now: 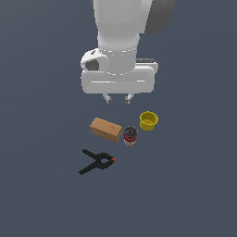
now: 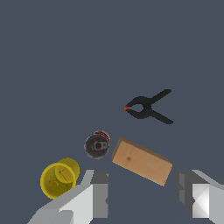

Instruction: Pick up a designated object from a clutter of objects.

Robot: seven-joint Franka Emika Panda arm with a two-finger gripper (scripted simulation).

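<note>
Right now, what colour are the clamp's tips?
Red. The black spring clamp shows a red tip, clearest in the wrist view; the exterior view shows it too.

Simulated scene: flat featureless grey floor point(image 1: 41, 203)

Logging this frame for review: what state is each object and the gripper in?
gripper: open, empty, above the objects.
yellow cup: upright, mouth up, not grasped.
small can: upright, beside the block.
wooden block: lying flat.
spring clamp: lying flat, apart from the rest.
</note>
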